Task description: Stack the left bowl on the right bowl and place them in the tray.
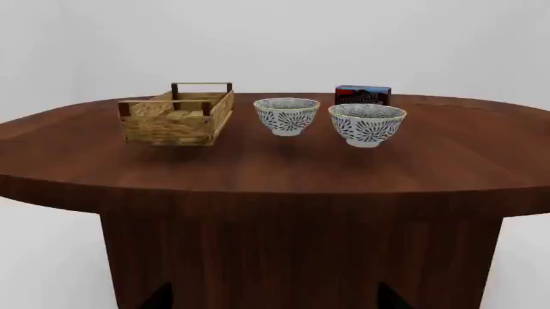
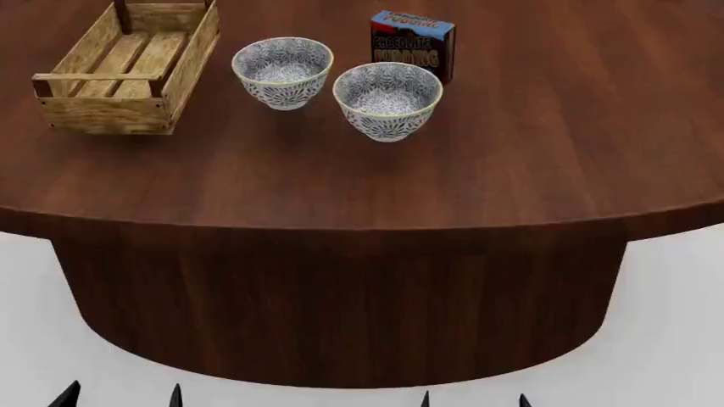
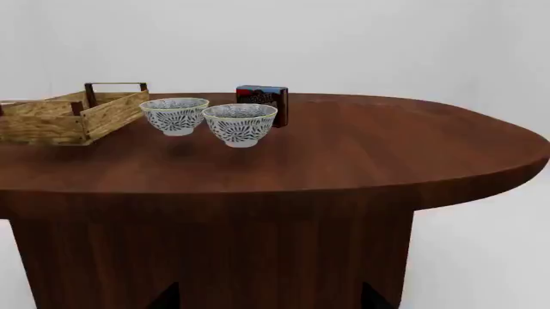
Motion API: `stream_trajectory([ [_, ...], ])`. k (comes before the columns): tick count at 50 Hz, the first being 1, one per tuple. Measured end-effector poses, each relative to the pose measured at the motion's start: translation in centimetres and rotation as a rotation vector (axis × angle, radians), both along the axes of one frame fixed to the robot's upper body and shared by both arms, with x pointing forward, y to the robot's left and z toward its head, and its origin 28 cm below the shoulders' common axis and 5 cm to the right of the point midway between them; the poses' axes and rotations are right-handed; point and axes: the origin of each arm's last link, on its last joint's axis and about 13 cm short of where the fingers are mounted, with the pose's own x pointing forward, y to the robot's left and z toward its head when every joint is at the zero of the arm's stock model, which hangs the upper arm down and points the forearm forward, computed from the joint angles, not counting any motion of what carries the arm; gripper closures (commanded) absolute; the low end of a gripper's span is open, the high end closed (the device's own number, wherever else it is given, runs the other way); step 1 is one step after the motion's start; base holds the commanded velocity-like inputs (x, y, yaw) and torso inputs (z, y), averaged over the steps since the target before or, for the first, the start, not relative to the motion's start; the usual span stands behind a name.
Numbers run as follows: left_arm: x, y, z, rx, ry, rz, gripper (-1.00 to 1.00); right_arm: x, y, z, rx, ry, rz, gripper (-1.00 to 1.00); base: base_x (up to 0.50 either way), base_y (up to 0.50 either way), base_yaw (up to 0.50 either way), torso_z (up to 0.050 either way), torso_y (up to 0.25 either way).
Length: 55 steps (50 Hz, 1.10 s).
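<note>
— Bowls first: in our left wrist view, the left blue-patterned ceramic bowl and its twin right bowl stand just apart, beside the light-wood slatted tray.
— Head view: a dark chocolate pudding box behind them on the brown wooden table.
— Right wrist view: same row. Our claws? We cannot tell; only dark tips show.

On the table, the tray lies at the left, its length running away from the robot, and nothing is in it. Just to its right stands the left bowl, and the right bowl stands close beside that one, further right and a little nearer the table's front edge, the two apart. The chocolate pudding box stands upright just behind the right bowl, farther from the robot.
</note>
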Motion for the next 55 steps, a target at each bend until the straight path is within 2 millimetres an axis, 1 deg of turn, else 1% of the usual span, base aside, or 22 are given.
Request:
stream_trajectory([
  [1,0.2,-0.3,0.4,-0.013,-0.022,0.001,-1.00,-0.3,-0.5,0.0,0.003,-0.003,-0.017,-1.00,0.00,0.00,0.00,0.000,0.000],
  [2,0.2,-0.3,0.5,-0.013,-0.026,0.000,-1.00,-0.3,-0.6,0.0,-0.001,-0.002,-0.020,-1.00,0.00,0.00,0.00,0.050,0.000],
  [20,-0.3,-0.1,0.4,-0.024,-0.032,-0.037,-1.00,-0.2,-0.2,0.0,0.007,-0.016,-0.020,-1.00,0.00,0.00,0.00,0.050,0.000],
  [26,-0.4,-0.2,0.8,-0.017,-0.053,-0.036,-1.00,-0.2,-0.2,0.4,-0.014,-0.023,-0.024,-1.00,0.00,0.00,0.00,0.050,0.000],
  [30,-0.3,-0.2,2.1,-0.019,-0.074,-0.041,-1.00,0.0,-0.2,1.7,-0.038,-0.052,-0.024,-1.00,0.00,0.00,0.00,0.050,0.000],
  [38,0.7,0.1,7.0,0.025,-0.183,-0.019,-1.00,0.7,-0.2,7.0,-0.120,-0.148,-0.012,-1.00,0.00,0.00,0.00,0.050,0.000],
  [45,0.7,0.4,10.5,0.058,-0.276,0.005,-1.00,0.6,0.0,10.7,-0.181,-0.236,-0.007,-1.00,0.00,0.00,0.00,0.050,0.000],
  [50,0.3,0.7,12.3,0.083,-0.325,0.022,-1.00,0.3,0.2,12.4,-0.219,-0.281,-0.008,-1.00,0.00,0.00,0.00,0.050,0.000],
  [52,0.1,0.8,12.7,0.087,-0.337,0.021,-1.00,0.2,0.2,12.7,-0.230,-0.292,-0.010,-1.00,0.00,0.00,0.00,0.047,0.000],
  [55,-0.2,0.8,13.2,0.096,-0.350,0.017,-1.00,0.0,0.2,13.1,-0.245,-0.304,-0.016,-1.00,0.15,0.12,0.00,0.000,0.000],
])
